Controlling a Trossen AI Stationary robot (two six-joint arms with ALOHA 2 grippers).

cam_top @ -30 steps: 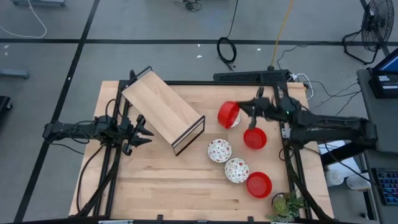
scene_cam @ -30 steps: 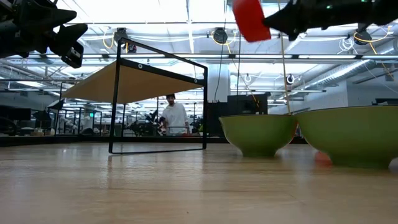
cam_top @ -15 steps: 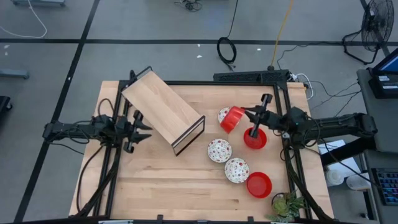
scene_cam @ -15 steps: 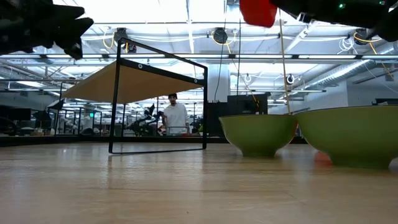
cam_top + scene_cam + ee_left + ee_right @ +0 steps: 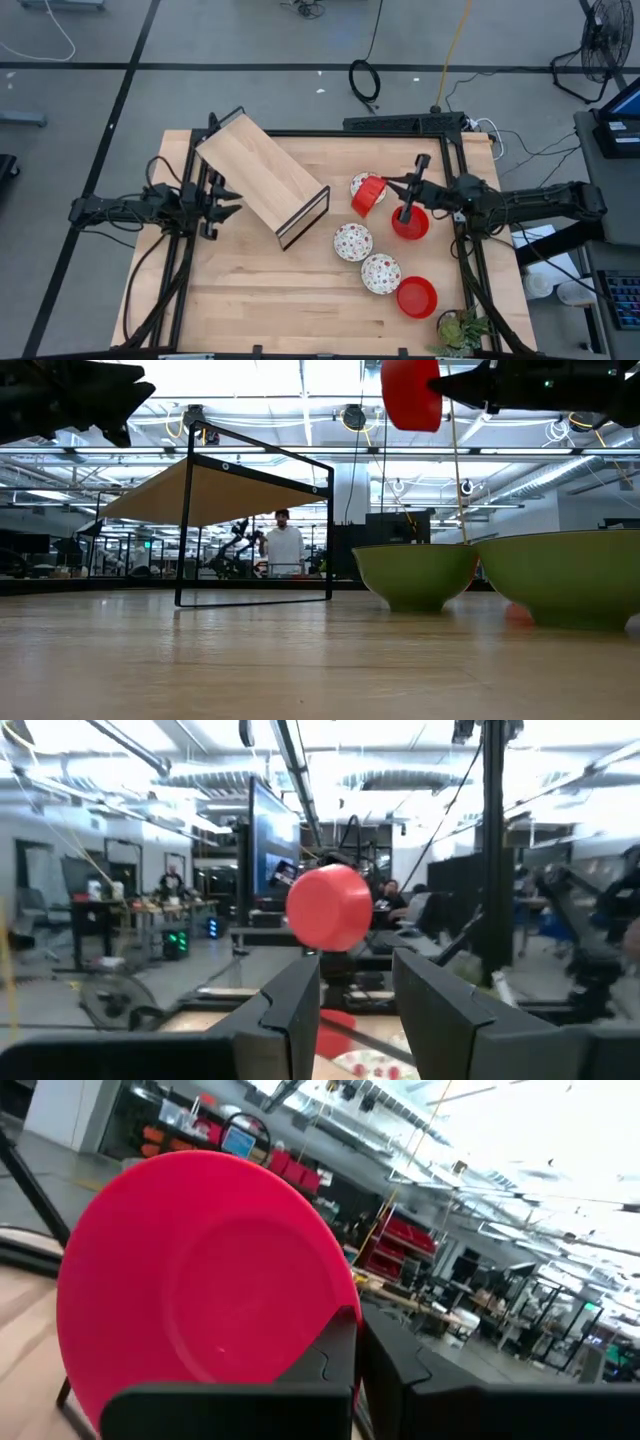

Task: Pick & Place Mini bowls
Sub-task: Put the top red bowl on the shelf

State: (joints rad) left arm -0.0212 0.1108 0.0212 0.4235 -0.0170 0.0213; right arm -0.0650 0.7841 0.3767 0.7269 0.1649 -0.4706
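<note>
My right gripper [image 5: 386, 186] is shut on a plain red mini bowl [image 5: 367, 195], raised well above the table [image 5: 410, 393] and tipped on edge. Just behind it a patterned white bowl [image 5: 357, 183] peeks out. Resting on their bases on the table are two more patterned bowls [image 5: 353, 241] [image 5: 381, 273] and two red ones [image 5: 410, 223] [image 5: 417, 297]. My left gripper [image 5: 226, 206] waits open near the table's left edge; its wrist view [image 5: 355, 1010] shows the held bowl [image 5: 328, 907] far off. My right gripper pinches the red bowl's rim [image 5: 345, 1318] between its two fingers, one finger [image 5: 335, 1355] on the hollow inner side and the other behind the wall. The fingers come about level from the table's right side. The bowl is lifted clear, on edge, its hollow toward my right arm.
A wooden shelf on a black wire frame [image 5: 262, 178] stands slanted on the table's left half, between the two arms. In the low view two bowls that look green from the side [image 5: 415, 575] [image 5: 560, 575] stand close by. Bare wood lies along the near edge [image 5: 270, 310].
My right gripper has rolled with the red bowl, so the bowl has turned on edge above the table. My left gripper has rolled and tipped its fingers up while rising a little.
</note>
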